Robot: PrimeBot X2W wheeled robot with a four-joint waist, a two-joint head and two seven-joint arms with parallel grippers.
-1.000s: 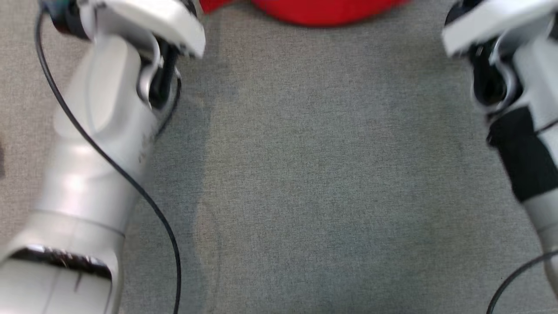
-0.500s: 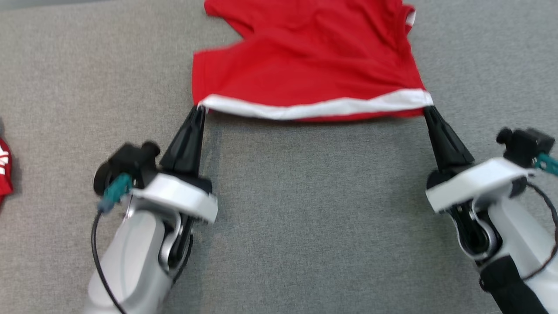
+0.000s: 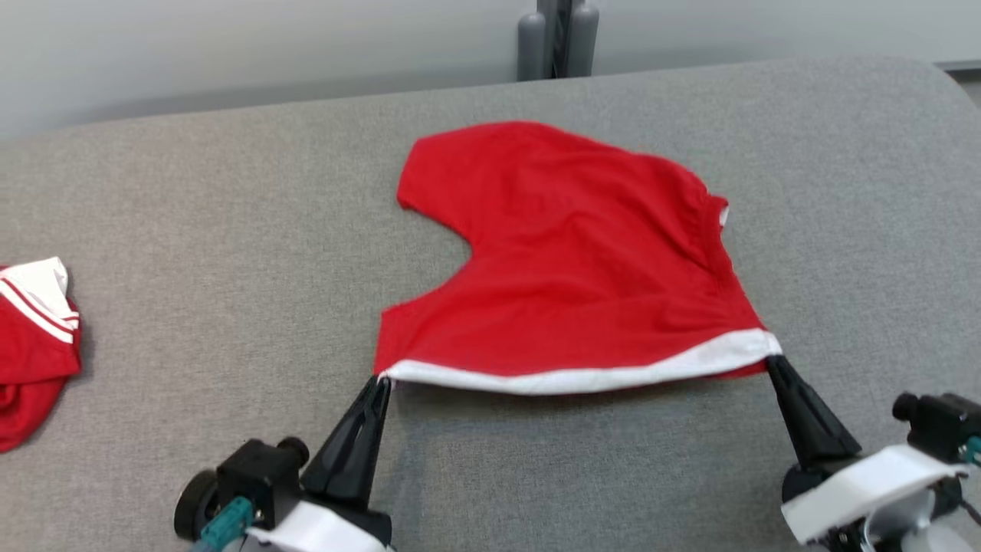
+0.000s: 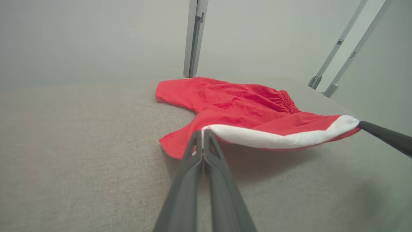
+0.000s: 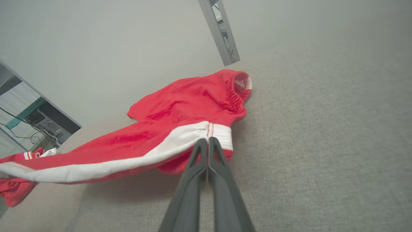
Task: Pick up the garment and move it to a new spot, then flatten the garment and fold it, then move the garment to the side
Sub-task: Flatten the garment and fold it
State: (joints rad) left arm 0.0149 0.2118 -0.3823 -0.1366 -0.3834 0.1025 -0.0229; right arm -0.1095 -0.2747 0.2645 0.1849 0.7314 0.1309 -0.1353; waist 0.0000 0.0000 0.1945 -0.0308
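A pair of red shorts (image 3: 575, 268) with a white hem band lies spread on the grey table (image 3: 230, 192). My left gripper (image 3: 380, 381) is shut on the near left corner of the white band. My right gripper (image 3: 771, 360) is shut on the near right corner. The band is stretched between them and lifted slightly off the cloth surface. The left wrist view has the left gripper (image 4: 203, 131) pinching the shorts (image 4: 244, 106). Looking along the right wrist, the right gripper (image 5: 208, 140) pinches the band of the shorts (image 5: 180, 112) beside the elastic waist.
Another red and white garment (image 3: 31, 345) lies bunched at the table's left edge. A grey post (image 3: 557, 38) stands behind the far edge. The table's far right corner is rounded.
The head camera has tilted up, so the whole picture shifted down and the full shorts and the far table edge now show. Both grippers still hold the white band's corners.
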